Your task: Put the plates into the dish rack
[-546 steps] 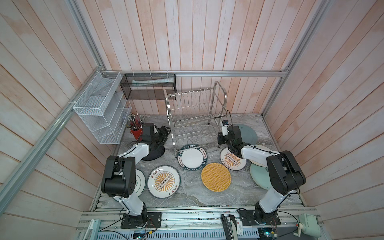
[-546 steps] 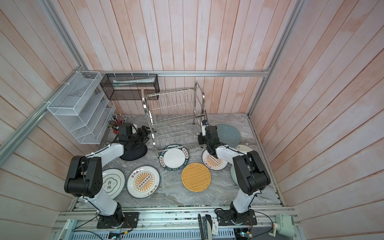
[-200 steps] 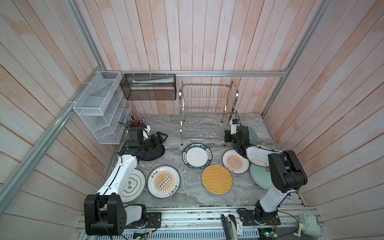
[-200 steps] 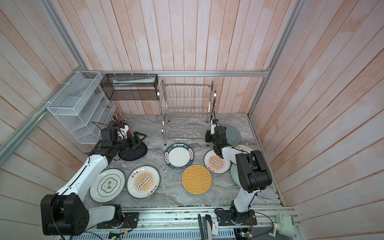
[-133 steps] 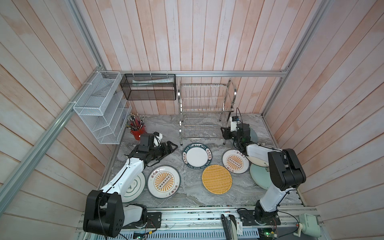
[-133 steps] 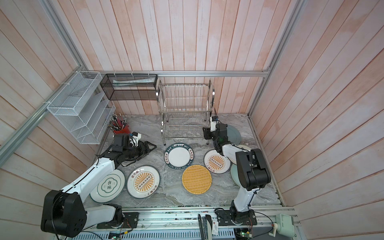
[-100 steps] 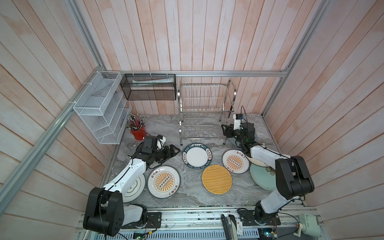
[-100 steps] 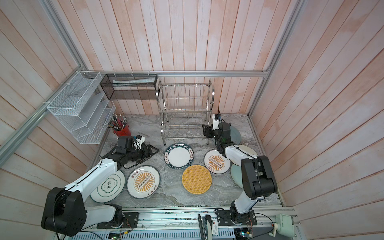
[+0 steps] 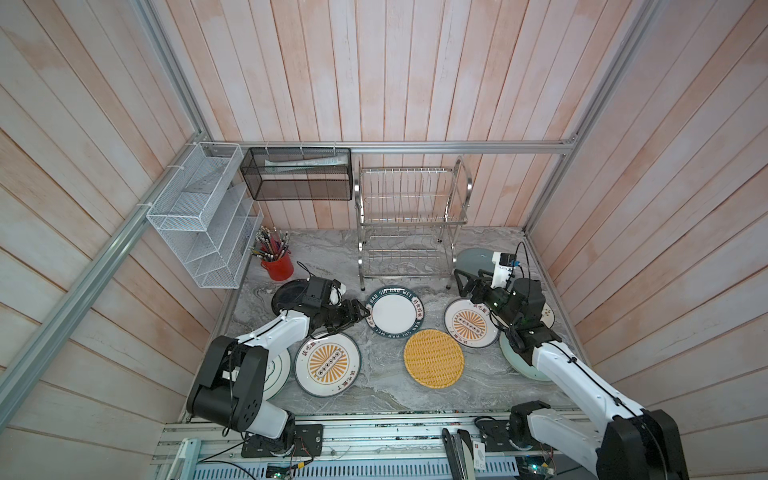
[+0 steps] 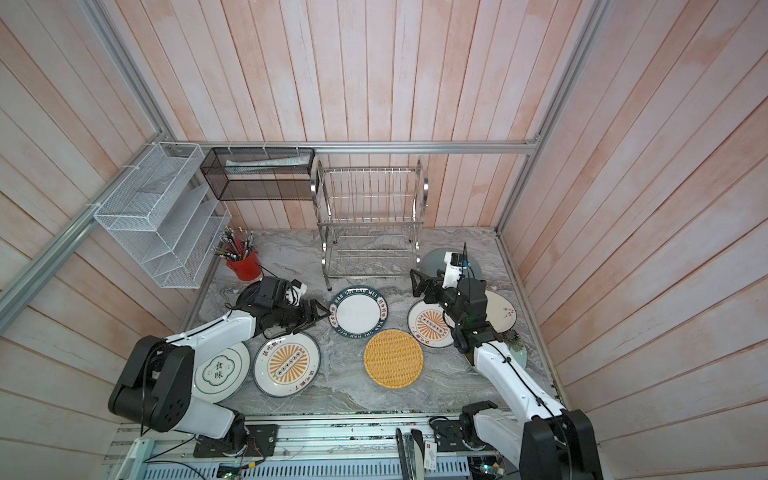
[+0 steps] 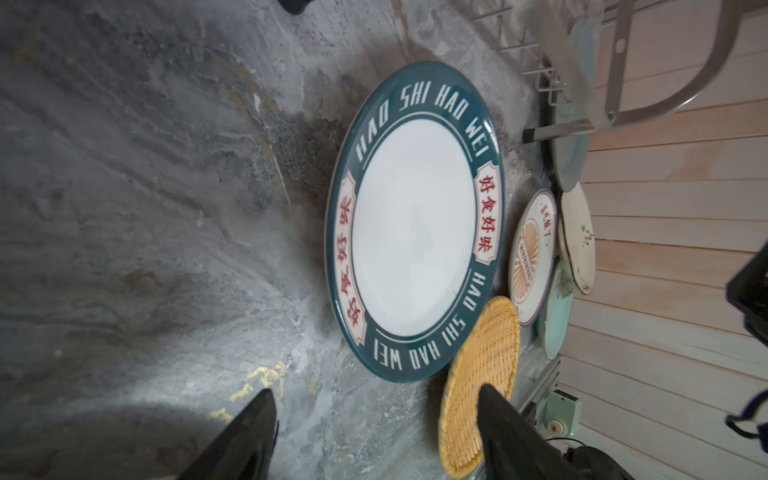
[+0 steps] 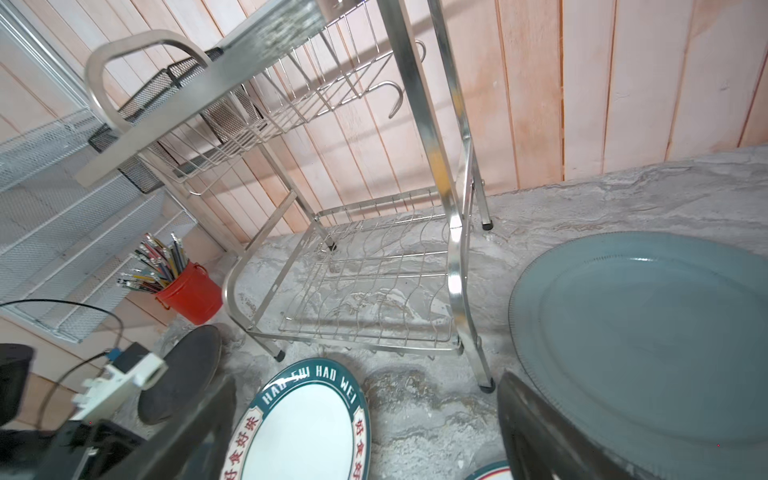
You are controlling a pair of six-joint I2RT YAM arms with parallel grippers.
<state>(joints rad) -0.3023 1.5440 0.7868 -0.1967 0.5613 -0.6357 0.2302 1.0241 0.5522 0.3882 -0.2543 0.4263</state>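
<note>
The steel dish rack (image 9: 409, 224) (image 10: 370, 224) stands empty at the back. Several plates lie flat on the marble. My left gripper (image 9: 360, 311) (image 11: 374, 399) is open and low at the left rim of the dark lettered plate (image 9: 395, 312) (image 11: 415, 220), holding nothing. My right gripper (image 9: 465, 286) (image 12: 365, 399) is open and empty near the rack's front right leg, between the grey-blue plate (image 9: 473, 259) (image 12: 644, 332) and a sunburst plate (image 9: 469, 328). The yellow woven plate (image 9: 433, 358) and another sunburst plate (image 9: 327, 363) lie in front.
A red cup of pens (image 9: 277, 266) and a black plate (image 9: 286, 293) sit at the left. A white mesh organiser (image 9: 203, 220) and a black mesh basket (image 9: 299, 174) hang on the walls. Cream floral (image 10: 500, 311) and pale teal (image 9: 515, 357) plates lie under my right arm.
My right gripper has opened and let go of the rack's right end frame, drawing back a little. My left arm swung from the rack's left end frame to the lettered plate's rim.
</note>
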